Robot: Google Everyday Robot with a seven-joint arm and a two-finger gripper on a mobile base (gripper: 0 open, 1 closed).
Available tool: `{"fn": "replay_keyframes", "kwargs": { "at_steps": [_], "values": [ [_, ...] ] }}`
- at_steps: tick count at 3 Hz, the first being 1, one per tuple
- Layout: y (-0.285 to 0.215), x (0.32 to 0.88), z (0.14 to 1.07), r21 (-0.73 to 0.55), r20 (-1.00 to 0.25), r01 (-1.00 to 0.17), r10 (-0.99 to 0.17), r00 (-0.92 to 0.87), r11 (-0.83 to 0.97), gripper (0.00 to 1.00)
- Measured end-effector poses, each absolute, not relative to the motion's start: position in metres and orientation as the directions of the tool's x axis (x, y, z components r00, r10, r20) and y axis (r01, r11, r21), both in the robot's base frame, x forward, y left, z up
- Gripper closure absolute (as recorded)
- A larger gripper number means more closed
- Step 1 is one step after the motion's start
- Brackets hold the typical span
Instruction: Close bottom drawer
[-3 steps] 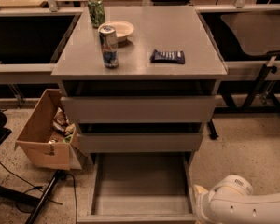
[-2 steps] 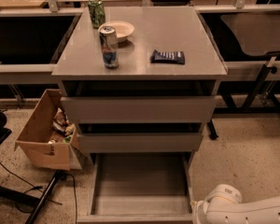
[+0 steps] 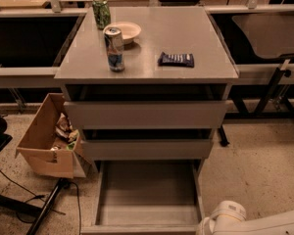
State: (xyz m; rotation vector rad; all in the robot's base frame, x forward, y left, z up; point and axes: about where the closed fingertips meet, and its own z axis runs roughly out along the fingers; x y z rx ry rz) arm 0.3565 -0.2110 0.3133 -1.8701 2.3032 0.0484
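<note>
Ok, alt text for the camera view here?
The shallow grey bottom drawer of the grey cabinet stands pulled out and empty. A white robot arm shows at lower right, its gripper at the bottom edge of the view. Two drink cans, a pale bowl and a dark snack packet sit on top.

Bench (image 3: 186,33) top is smooth matt grey with a faint sheen, laminate by the look of it. Bottom drawer (image 3: 147,190) is the same flat matt grey inside. Green can (image 3: 101,12) and blue can (image 3: 114,49) are shiny metal, and the bowl (image 3: 132,32) is pale and glossy. Wrapper (image 3: 176,59) is dark shiny plastic. Box (image 3: 39,146) is dull brown cardboard. Pincer (image 3: 224,218), low by the drawer's front right corner, has a smooth white plastic shell. Floor (image 3: 255,170) looks speckled and rough.
</note>
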Motion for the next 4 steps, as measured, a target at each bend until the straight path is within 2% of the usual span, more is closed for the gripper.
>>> {"fn": "replay_keyframes", "kwargs": {
  "at_steps": [1,2,3,4],
  "values": [
    [-0.211,0.356,0.314,-0.082,-0.155,-0.973,-0.967,-0.2,0.214,0.91],
    [-0.207,0.349,0.279,-0.025,-0.148,-0.971,-0.962,-0.23,0.236,1.0],
    [-0.204,0.345,0.219,0.019,-0.158,-0.942,-0.93,-0.333,0.334,1.0],
    [-0.212,0.347,0.153,-0.005,-0.156,-0.918,-0.907,-0.391,0.397,1.0]
  ]
}}
